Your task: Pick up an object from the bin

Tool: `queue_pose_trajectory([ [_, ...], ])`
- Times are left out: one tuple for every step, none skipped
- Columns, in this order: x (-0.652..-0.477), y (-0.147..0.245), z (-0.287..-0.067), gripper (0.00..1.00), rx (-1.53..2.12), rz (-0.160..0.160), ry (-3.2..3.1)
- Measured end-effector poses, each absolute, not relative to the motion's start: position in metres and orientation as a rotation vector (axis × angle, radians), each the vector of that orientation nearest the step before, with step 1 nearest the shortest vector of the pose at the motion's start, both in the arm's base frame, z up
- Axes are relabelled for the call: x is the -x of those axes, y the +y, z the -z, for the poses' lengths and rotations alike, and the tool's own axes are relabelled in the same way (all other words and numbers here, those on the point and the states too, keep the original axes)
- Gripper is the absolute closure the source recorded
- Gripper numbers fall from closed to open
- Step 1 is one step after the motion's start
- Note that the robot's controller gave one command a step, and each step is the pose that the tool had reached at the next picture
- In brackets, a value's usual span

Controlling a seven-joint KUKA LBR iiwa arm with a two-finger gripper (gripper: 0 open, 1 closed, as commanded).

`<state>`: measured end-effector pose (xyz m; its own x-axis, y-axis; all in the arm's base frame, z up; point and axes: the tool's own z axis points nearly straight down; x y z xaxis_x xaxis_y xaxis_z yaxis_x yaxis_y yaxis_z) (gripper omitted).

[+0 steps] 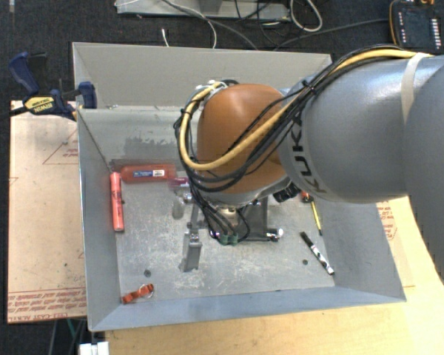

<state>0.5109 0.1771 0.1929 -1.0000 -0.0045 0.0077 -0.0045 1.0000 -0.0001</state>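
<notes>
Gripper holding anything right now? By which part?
Cannot be told: the gripper hangs low over the grey metal bin, its grasp hidden by the orange wrist cover.

Scuffed, matt grey metal bin [244, 272]; glossy red plastic tube [118, 202]; smooth, softly shiny orange wrist cover [237, 124].

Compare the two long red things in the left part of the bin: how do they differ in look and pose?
The pale red stick runs along the bin's left wall; the dark red tube runs crosswise, along the back wall. The stick is plain and thinner; the tube looks thicker and bears a white label. Both are long and lie flat, their ends close at the back left corner.
</notes>
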Motion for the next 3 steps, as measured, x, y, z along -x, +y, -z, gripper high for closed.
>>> queue_pose_trajectory([
  [-0.513, 0.176, -0.197, 0.0, 0.001, 0.002, -3.141],
  [-0.493, 0.22, -0.109, 0.0, -0.393, 0.003, -3.117],
  [-0.481, 0.241, -0.136, 0.0, -0.707, 0.003, -3.065],
])
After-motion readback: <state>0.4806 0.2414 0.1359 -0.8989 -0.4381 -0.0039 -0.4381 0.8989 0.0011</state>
